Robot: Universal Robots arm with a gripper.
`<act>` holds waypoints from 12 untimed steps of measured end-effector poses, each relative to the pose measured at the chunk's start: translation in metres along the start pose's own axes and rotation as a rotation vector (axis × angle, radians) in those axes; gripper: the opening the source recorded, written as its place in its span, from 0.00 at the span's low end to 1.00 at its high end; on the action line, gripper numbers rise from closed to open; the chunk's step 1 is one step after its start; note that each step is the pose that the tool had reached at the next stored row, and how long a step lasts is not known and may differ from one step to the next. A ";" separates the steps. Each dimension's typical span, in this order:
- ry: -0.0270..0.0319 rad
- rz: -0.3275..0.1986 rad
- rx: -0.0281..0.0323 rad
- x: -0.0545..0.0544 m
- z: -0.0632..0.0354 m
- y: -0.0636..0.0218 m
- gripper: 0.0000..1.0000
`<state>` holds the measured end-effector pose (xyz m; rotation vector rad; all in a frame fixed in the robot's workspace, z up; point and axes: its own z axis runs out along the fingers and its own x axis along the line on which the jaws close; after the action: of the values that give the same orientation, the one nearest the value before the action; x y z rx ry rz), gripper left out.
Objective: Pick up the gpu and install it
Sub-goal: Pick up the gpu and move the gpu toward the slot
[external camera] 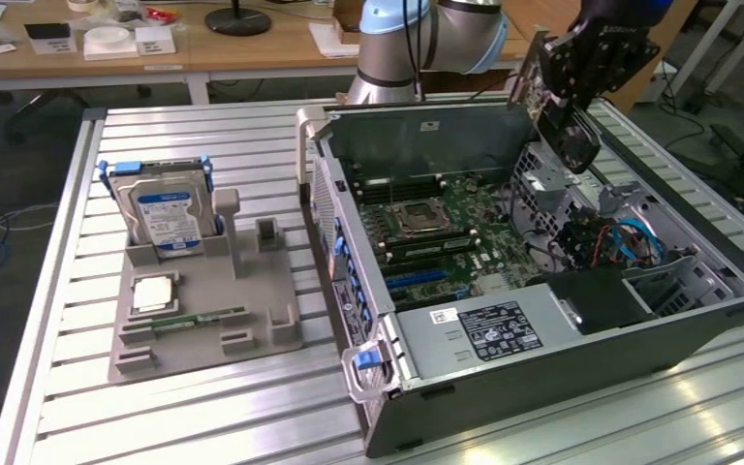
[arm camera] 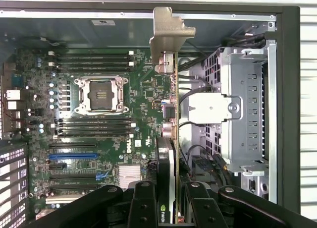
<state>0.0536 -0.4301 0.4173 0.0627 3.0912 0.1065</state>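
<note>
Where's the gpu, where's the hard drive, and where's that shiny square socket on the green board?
gpu (external camera: 566,134), exterior view, on its black cooler face.
hard drive (external camera: 166,215), exterior view, on its blue-white label.
CPU socket (arm camera: 101,93), wrist view, on the socket's middle.

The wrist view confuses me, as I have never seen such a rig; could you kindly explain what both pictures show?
A robot arm with a black gripper works over a slatted metal table. The exterior view comes from a camera off the arm. The wrist view comes from a camera on the arm, looking down past the gripper into an open computer case. The gripper holds a graphics card edge-on above the motherboard, not yet plugged in. On the table, at the exterior view's left, a grey holder carries a hard drive, a processor chip and a memory stick.
</note>
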 end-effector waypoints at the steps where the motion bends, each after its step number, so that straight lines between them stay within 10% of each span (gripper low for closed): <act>1: 0.0001 0.000 0.0000 0.000 0.0002 0.0000 0.27; 12: 0.0004 0.003 0.0002 -0.008 0.0019 0.0002 0.27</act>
<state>0.0621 -0.4301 0.4158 0.0676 3.0916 0.1064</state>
